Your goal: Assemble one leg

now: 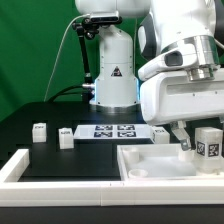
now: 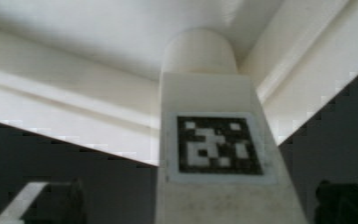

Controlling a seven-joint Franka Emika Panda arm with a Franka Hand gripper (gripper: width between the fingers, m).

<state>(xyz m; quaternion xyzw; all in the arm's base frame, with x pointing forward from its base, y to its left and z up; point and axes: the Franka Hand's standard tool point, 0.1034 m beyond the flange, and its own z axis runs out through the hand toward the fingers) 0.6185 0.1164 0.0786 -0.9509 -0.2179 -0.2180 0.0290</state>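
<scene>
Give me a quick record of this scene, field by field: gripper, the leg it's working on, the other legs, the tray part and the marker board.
gripper: open, holding nothing
leg at gripper: upright at the exterior view's right, tag facing the camera, beside the fingers
spare legs: three, and, apart on the black table
tray part: white, raised rim, in front
marker board: flat, by the robot base

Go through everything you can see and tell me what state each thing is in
End effector: open, holding nothing.
Leg by the end effector: upright, standing on the tray-like part.
Two legs at the exterior view's left: loose on the table, not picked up.
Marker board: flat on the table.
</scene>
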